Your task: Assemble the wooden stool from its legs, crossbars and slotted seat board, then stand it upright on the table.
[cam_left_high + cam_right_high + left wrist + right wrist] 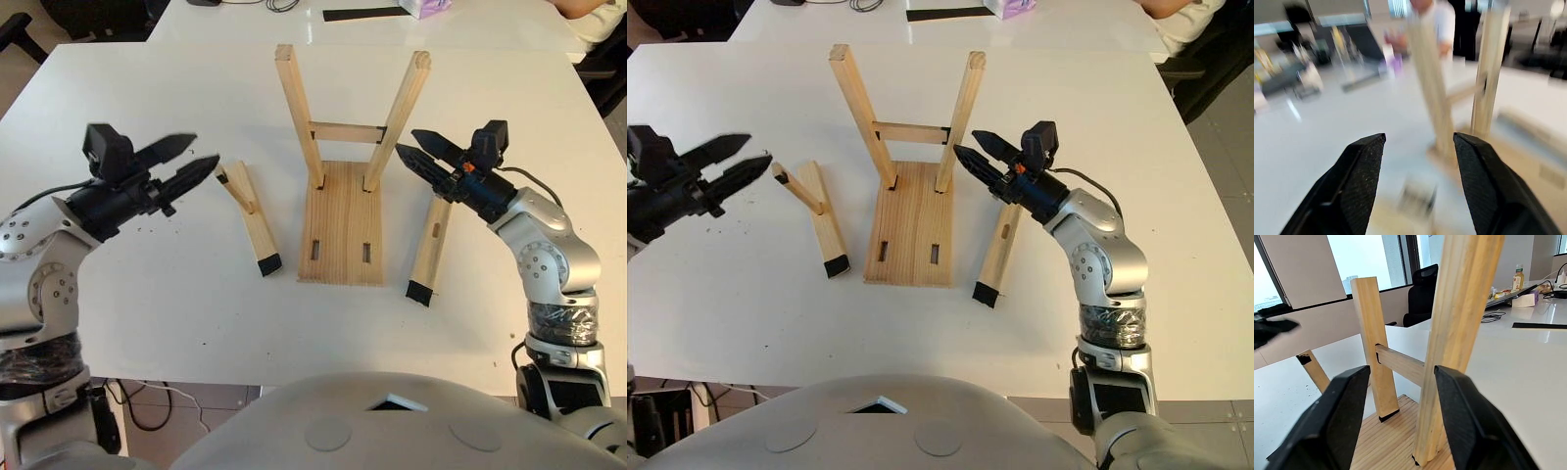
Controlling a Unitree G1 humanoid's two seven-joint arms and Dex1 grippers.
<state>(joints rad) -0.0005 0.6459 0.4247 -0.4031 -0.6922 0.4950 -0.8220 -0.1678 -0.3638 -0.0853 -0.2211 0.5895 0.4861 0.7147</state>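
Surface: we see a white table (147, 294) carrying every wooden part, with a second table (245, 22) just behind its far edge.
Seat board (341, 230): lies flat at the middle of the table, between the two arms.
Slots (315, 250): the two near ones in the board are empty.
Left standing leg (300, 113): set in the far part of the board, leaning slightly outward.
Right standing leg (400, 113): set beside it in the same way, leaning the other way.
Crossbar (345, 132): joins the two standing legs about halfway up, well clear of the board.
Loose left leg (257, 220): flat on the table just left of the board, black cap toward us.
Short crossbar (238, 191): sticks up at a slant out of the loose left leg.
Loose right leg (429, 250): flat on the table just right of the board, black cap toward us, its far end under the right arm.
Left claw (204, 150): fingers parted wide and holding nothing; it hangs over bare table left of the loose left leg, apart from it.
Right claw (406, 141): fingers (1327, 421) spread apart, gripping nothing; the tips sit just beside the right standing leg, and we cannot tell whether they touch it.
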